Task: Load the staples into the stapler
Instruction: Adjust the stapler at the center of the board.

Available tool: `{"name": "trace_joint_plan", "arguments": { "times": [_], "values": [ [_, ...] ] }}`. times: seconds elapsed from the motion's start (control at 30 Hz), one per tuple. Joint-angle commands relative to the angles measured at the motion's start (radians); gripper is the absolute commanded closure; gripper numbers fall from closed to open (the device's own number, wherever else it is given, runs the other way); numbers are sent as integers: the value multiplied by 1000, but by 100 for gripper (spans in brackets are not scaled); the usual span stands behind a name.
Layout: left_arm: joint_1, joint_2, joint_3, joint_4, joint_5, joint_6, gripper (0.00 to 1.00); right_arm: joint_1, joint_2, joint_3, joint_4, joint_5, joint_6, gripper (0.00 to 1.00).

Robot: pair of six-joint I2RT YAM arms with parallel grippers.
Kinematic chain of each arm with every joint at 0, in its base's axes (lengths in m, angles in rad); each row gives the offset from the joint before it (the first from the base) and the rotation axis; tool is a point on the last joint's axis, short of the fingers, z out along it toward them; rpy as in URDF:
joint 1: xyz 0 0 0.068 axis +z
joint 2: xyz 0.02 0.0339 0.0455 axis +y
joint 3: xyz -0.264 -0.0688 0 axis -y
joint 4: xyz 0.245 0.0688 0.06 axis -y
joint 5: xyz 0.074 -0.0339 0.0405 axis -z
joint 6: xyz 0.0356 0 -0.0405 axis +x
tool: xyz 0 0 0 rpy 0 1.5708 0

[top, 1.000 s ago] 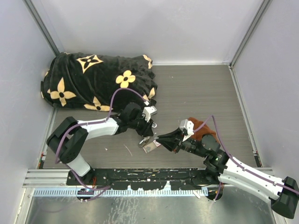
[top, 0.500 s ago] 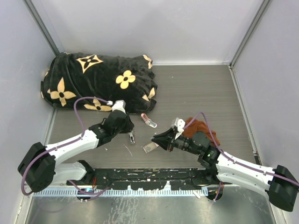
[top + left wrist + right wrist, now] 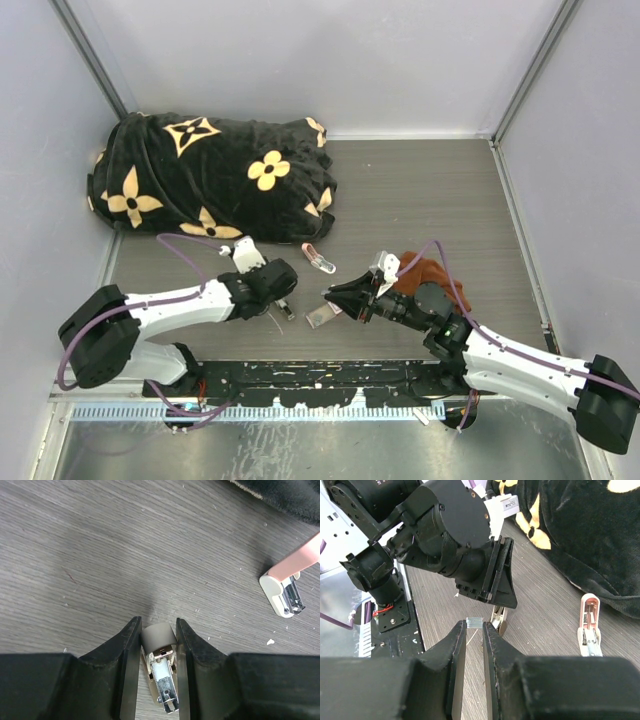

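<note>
Left gripper [image 3: 156,625]: jaws closed on a small open grey stapler, held low over the table [image 3: 420,200]. Can't tell if it's touching the table.

Right gripper [image 3: 474,630]: jaws nearly shut, pinching the staples [image 3: 475,623], 1 short silvery strip sitting crosswise at the fingertips. The strip is in the air, well above and to the right of the grey stapler, tips of the 2 grippers facing each other.

Other stapler: pink and white, lying flat on the table with its metal inside showing, near the edge of the black blanket [image 3: 200,170]. It's apart from both grippers, nothing touching it.

Box [image 3: 318,317] lies on the table just beside the right gripper's tips. Brown cloth [image 3: 432,270] is partly under the right arm.
</note>
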Motion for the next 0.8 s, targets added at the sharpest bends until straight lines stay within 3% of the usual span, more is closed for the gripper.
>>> {"name": "trace_joint_plan", "arguments": {
  "times": [0.0, 0.03, 0.2, 0.37, 0.57, 0.77],
  "values": [
    [-32, 43, 68, -84, -142, -86, 91, 5, -14, -1, 67, 26, -2, 90],
    [-31, 53, 63, -71, -126, -81, 88, 5, -12, -2, 67, 26, -3, 90],
    [-32, 55, 43, -34, -67, -23, 50, 5, -16, -2, 65, 26, -2, 90],
    [-2, -25, 0, 56, 0, 194, 27, 5, -34, 2, 47, 32, -1, 90],
    [185, -200, -164, 370, 359, 472, 15, 5, -29, 8, 36, 38, -4, 90],
    [266, -276, -207, 458, 598, 716, 13, 5, -1, 19, 45, 36, 6, 90]
  ]
}}
